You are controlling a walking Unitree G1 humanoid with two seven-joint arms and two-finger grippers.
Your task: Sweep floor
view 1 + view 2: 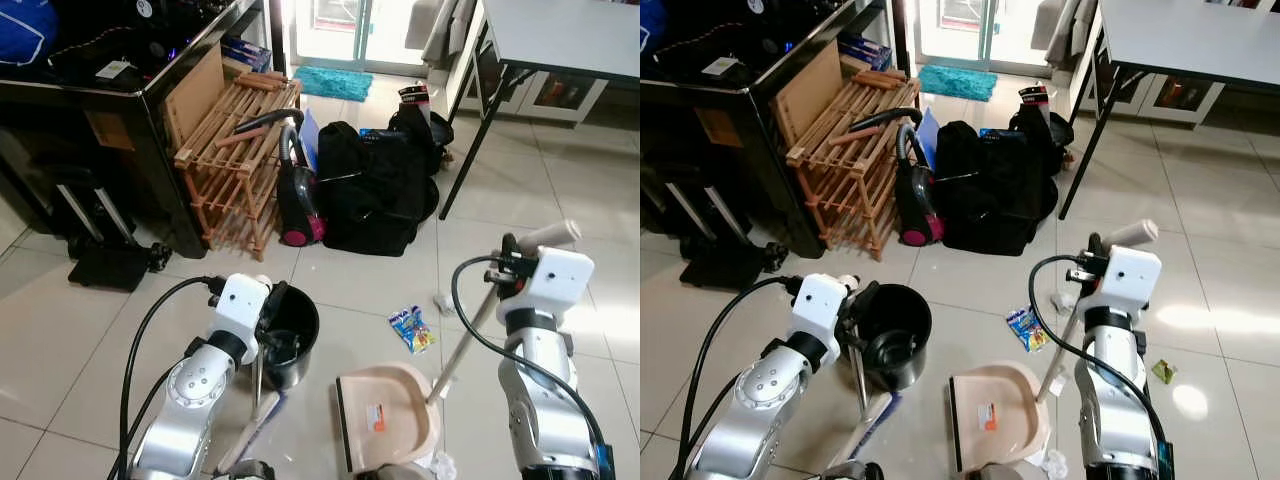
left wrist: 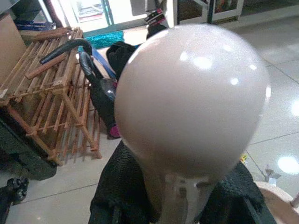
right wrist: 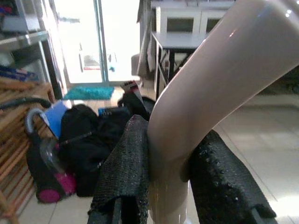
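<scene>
My left gripper [image 2: 180, 200] is shut on a pale brush handle, just below its round knob [image 2: 191, 98]. The brush [image 1: 252, 425] slants down to the tiles beside my left arm. Held low at my right, my right gripper [image 3: 170, 186] is shut on the long pale handle [image 1: 470, 330] of a beige dustpan [image 1: 385, 415], which rests on the floor between my arms. A blue snack wrapper [image 1: 412, 328] lies just beyond the pan. A white scrap [image 1: 443, 300] sits near the handle, crumpled paper [image 1: 440, 465] by the pan's near corner, and a green scrap [image 1: 1162, 372] further right.
A black bucket [image 1: 292, 325] stands right by my left gripper. Ahead are a wooden rack [image 1: 230, 150], a pink vacuum [image 1: 298, 205] and black bags [image 1: 375, 185]. A black cabinet [image 1: 110, 110] is on the left, a table leg [image 1: 470, 125] on the right.
</scene>
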